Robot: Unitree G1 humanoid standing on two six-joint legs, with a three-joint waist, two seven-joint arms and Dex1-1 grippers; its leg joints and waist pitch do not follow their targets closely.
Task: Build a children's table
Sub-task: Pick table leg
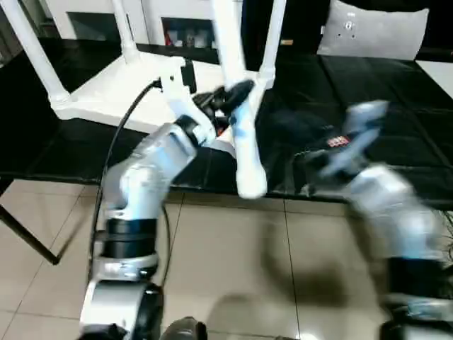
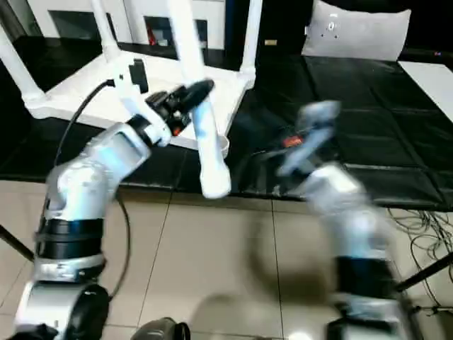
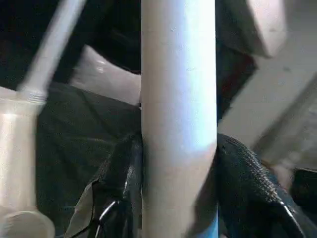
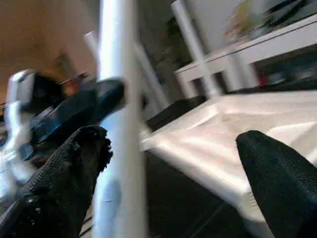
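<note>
The white table top [image 1: 106,92] lies upside down on a black surface, with three legs [image 1: 34,57] standing up from its corner sockets. My left gripper [image 1: 237,95] is shut on a fourth white leg [image 1: 242,142], gripped around its middle. That leg is tilted, and its rounded lower end [image 1: 251,183] hangs in front of the top's near right corner, past the black surface's front edge. In the left wrist view both black fingers [image 3: 119,188] press the leg [image 3: 178,99]. My right gripper [image 4: 173,168] stands open to the right of the leg, holding nothing.
The black surface [image 1: 368,163] stretches to the right, and beige floor tiles [image 1: 233,269] lie in front of it. A grey cushion [image 1: 375,32] rests at the back right, a white cabinet [image 1: 177,18] stands behind, and cables [image 2: 425,219] trail at the right.
</note>
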